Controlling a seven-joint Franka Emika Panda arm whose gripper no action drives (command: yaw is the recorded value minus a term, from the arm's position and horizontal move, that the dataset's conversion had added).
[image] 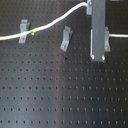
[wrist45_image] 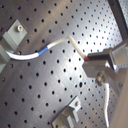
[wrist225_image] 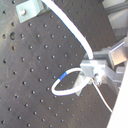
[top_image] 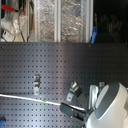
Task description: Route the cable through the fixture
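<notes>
first wrist view | gripper clamped on cable | fixture w/o cable

A thin white cable crosses the black perforated board in the first exterior view, running in from the first exterior view's left edge, past its small green tape mark, then climbing toward the top. Its blue tape mark shows in both wrist views, on a curved stretch. The fixture, a narrow grey metal clip, leans at a slant just below the cable, not holding it.
</notes>
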